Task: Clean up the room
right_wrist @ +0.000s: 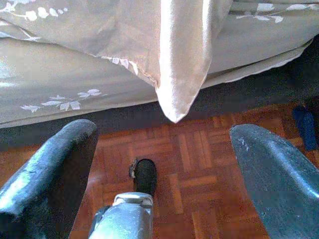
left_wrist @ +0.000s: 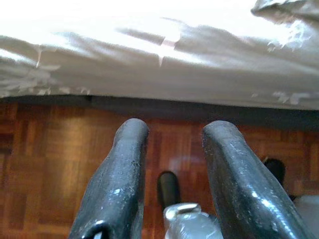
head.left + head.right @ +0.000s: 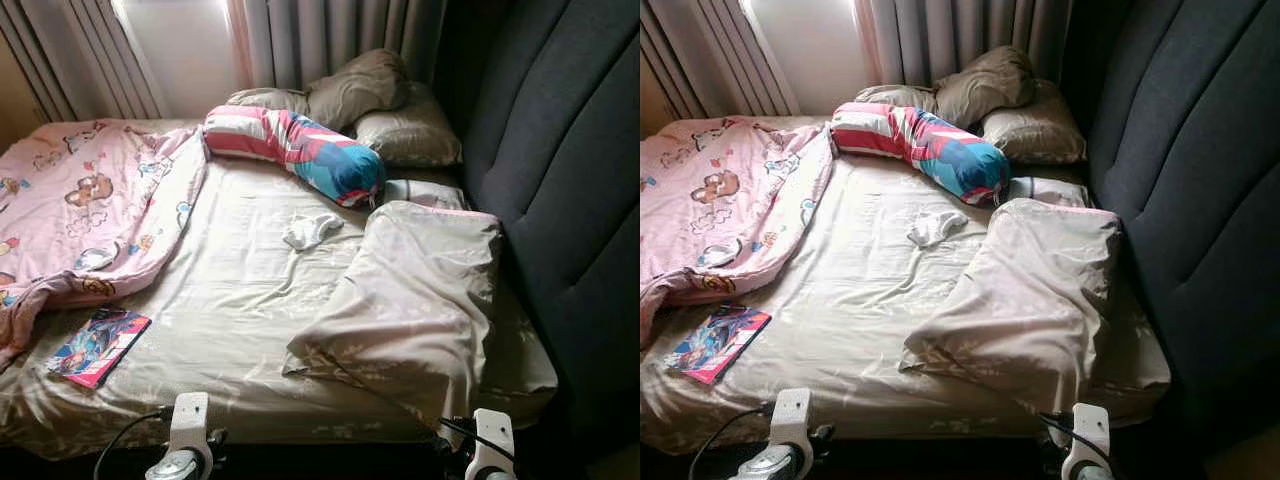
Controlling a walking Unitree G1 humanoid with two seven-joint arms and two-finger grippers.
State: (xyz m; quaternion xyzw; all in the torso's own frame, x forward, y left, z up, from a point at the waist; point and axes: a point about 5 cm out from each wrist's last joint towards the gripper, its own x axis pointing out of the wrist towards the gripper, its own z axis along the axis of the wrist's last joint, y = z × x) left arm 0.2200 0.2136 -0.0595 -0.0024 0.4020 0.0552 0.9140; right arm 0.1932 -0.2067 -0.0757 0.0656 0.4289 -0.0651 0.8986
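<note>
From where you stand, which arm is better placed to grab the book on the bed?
Probably left. The book lies near the bed's near left edge, just beyond the left gripper, which is open and empty. The right gripper hangs farther away.

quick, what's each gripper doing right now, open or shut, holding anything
Left gripper: open, holding nothing, low by the bed edge over the wood floor.
Right gripper: open wide, holding nothing, below the hanging pillowcase corner.
</note>
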